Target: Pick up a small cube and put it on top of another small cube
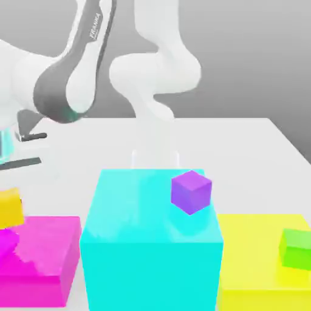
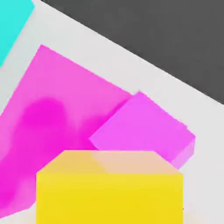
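Observation:
The small yellow-orange cube (image 1: 9,206) is at the exterior view's far left, over the back edge of the big magenta block (image 1: 45,255). In the hand view this cube (image 2: 109,188) looms very close to the camera, with the magenta block (image 2: 52,118) beneath it. It hangs above that block, held in my gripper. My gripper (image 1: 5,146) comes down around the cube at the picture's left edge, mostly cut off. The small green cube (image 1: 296,248) sits on the big yellow block (image 1: 255,267) at the far right.
A tall cyan block (image 1: 152,243) stands between the magenta and yellow blocks, with a small purple cube (image 1: 191,191) on top. A smaller magenta block (image 2: 144,127) lies beside the yellow-orange cube. The white table (image 1: 243,146) ends in an edge near the magenta block.

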`<action>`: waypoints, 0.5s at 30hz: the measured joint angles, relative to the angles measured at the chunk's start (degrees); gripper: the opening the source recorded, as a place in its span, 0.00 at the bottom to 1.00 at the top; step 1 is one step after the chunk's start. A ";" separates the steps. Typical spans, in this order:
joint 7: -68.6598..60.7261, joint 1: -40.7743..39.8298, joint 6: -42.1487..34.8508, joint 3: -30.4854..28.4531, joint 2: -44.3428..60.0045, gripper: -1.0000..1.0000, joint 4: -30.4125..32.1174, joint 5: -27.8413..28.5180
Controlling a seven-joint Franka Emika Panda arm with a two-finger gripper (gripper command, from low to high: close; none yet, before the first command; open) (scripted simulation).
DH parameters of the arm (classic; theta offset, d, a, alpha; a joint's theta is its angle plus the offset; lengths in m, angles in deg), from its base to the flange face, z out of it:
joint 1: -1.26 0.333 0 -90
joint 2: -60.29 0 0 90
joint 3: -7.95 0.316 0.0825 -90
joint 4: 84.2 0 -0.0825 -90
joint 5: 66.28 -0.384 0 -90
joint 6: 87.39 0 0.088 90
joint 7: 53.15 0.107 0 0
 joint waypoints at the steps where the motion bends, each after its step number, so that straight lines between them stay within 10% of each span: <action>1: -0.89 2.40 -1.34 1.06 -0.34 0.00 -1.50 1.54; 15: -21.85 35.60 -5.66 17.15 -1.65 0.00 -1.79 -0.93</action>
